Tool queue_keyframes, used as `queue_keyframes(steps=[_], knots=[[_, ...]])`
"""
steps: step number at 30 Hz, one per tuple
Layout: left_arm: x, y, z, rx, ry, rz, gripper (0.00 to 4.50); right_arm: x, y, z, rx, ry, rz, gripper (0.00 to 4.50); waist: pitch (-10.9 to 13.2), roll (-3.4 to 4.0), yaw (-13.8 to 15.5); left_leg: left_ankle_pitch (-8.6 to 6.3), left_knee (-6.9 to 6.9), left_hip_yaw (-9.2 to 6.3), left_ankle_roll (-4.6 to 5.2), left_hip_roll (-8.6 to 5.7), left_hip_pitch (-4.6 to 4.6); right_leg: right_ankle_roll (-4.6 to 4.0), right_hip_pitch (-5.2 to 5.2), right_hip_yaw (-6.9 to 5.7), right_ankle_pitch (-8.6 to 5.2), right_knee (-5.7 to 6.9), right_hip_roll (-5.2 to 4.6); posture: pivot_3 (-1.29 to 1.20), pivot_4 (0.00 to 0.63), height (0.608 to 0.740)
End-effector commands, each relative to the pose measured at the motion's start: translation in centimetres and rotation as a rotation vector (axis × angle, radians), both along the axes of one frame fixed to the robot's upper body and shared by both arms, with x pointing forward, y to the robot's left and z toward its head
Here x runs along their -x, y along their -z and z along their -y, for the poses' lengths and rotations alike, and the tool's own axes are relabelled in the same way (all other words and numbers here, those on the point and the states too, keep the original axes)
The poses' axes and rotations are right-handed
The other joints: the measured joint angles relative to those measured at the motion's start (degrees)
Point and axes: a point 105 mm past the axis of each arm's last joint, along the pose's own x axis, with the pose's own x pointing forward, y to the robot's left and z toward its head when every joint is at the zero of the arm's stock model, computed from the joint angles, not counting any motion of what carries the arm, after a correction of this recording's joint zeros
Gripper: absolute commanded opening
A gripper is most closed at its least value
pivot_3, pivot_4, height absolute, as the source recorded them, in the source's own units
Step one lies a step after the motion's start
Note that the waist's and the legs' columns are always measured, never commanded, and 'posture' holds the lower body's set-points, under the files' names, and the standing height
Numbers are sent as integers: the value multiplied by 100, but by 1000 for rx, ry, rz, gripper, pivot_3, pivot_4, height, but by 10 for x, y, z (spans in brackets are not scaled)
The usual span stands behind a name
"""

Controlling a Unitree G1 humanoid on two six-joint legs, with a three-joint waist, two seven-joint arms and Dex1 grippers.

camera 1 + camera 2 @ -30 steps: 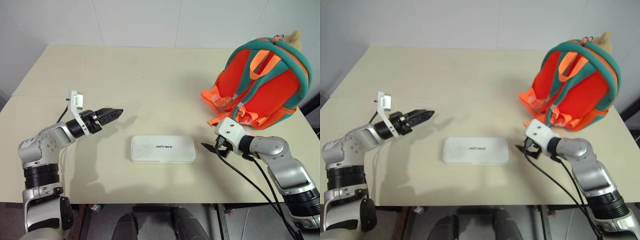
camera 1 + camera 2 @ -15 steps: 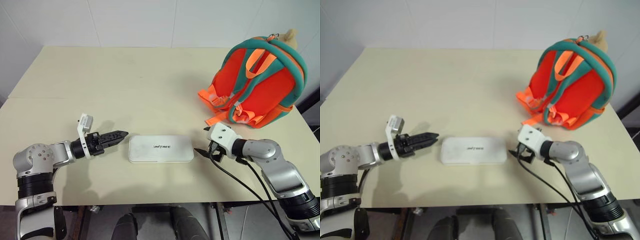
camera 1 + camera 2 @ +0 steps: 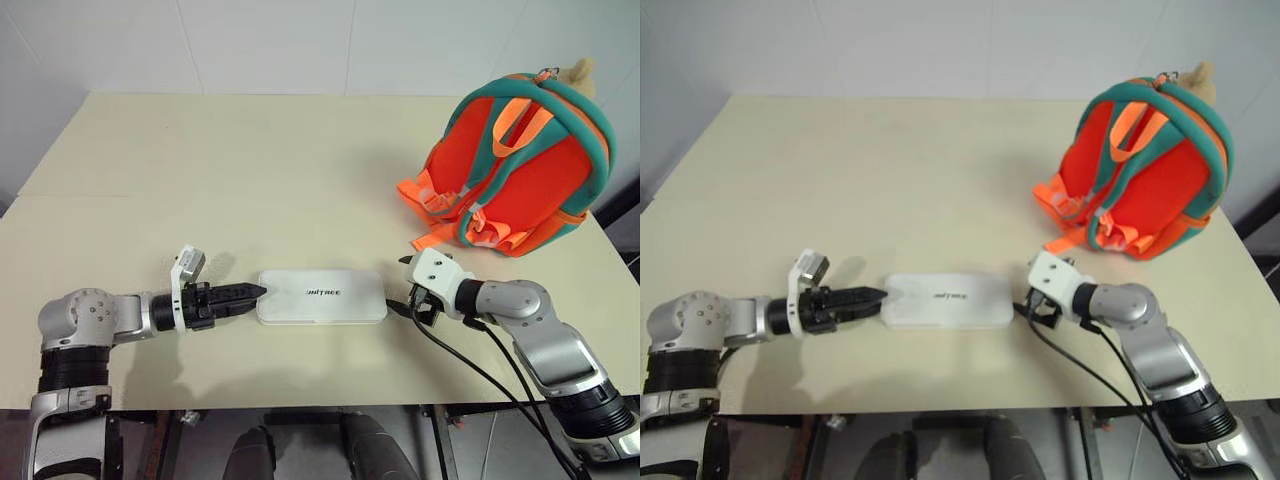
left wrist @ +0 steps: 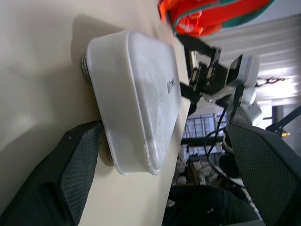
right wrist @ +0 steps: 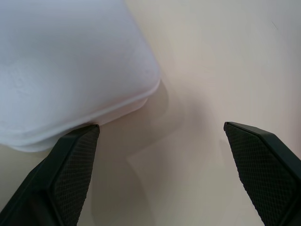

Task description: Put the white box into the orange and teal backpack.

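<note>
The flat white rectangular box (image 3: pixel 322 295) with rounded corners and small dark lettering across its middle lay flat on the pale cream tabletop (image 3: pixel 250 170), near the front edge and about midway between the 2 arms. The left gripper (image 3: pixel 258 291), 2 black fingers on a silver arm, lay low over the table and pointed at the box's left short end, its tips right at that end. In the left wrist view the fingers (image 4: pixel 66 179) stood wide apart, 1 just beside the box's near rim (image 4: pixel 136 108) and the other well off to the side, so the jaws were spread and gripped nothing. The right gripper (image 3: pixel 398 305) sat at the opposite short end, its fingertips just beside the box's right edge. The right wrist view showed its 2 textured black fingers (image 5: pixel 70 165) spread wide, with a rounded corner of the box (image 5: pixel 70 70) by 1 of them and bare table by the other; whether that finger touched the box could not be told. The small bright orange fabric backpack (image 3: pixel 520 165) with teal trim and orange straps stood upright at the table's far right, well apart from the box, a small tan plush charm (image 3: pixel 582 72) at its top.
</note>
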Motion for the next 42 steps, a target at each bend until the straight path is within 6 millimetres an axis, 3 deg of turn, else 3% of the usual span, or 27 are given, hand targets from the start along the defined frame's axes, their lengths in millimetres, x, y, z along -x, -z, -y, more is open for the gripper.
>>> queue_keyframes(steps=[1,9,21,38,42], knots=[[-5,0,7,6,30,5,4479,0,-14,-10,-15,-45,51,4500,0,0,4,1,0,0,-1,0,0,0,0,0,0,0,0,0,150,740],[-10,1,20,13,91,2,4479,-1,-16,-14,-9,-62,57,4500,0,0,9,2,-2,-2,-3,-2,0,0,3,-1,1,-2,-1,0,150,740],[-19,-1,10,-35,130,36,4479,-2,-12,-8,3,-47,51,4500,0,0,6,4,-3,-4,-4,-3,0,0,3,-3,1,-3,0,0,150,740],[-47,-6,3,-127,184,134,4479,1,-13,-8,-10,-42,57,4500,0,0,5,4,-9,-5,-3,-2,0,-8,1,-5,-4,-5,1,0,150,740],[-46,-6,6,-109,214,132,3214,1,-13,-8,-11,-41,57,4500,0,0,-4,3,-10,-5,-3,-2,-2,-7,1,-5,-4,-6,1,0,150,740]])
